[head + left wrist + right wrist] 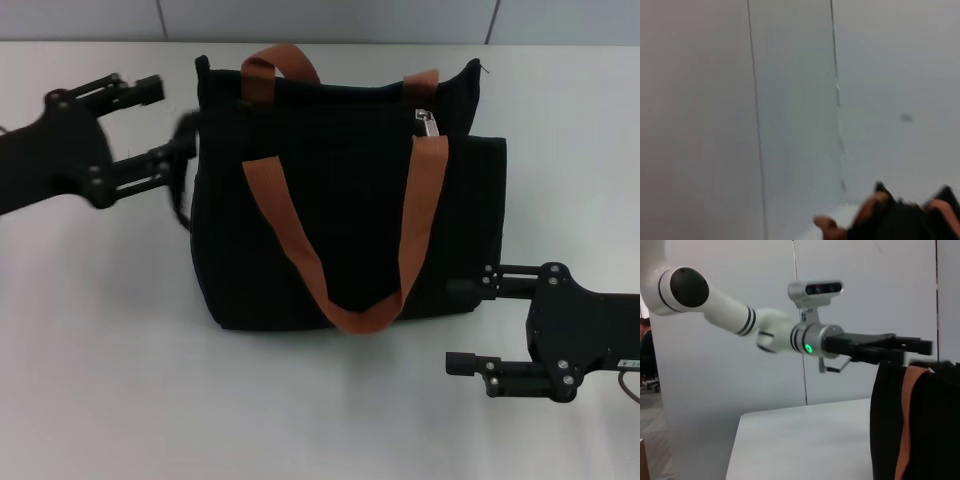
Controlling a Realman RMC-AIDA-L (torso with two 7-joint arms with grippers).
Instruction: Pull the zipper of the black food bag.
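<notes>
Black food bag (pixel 340 220) upright, orange straps, silver zipper (pixel 427 122) top right; left gripper (pixel 165 120) and right gripper (pixel 470 322) both released.

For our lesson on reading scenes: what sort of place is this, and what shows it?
Probably a robotics lab or test room: a bare white table, plain panelled walls, and only the black food bag set between the left hand and right hand.

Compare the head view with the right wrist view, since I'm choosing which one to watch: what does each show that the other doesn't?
Only the head view shows the zipper on the bag's upper right and the open right hand by the bag's lower right corner. Only the right wrist view shows the left arm's white links and wrist camera. Both show the black food bag, its orange straps and the open left hand at the bag's left edge.
</notes>
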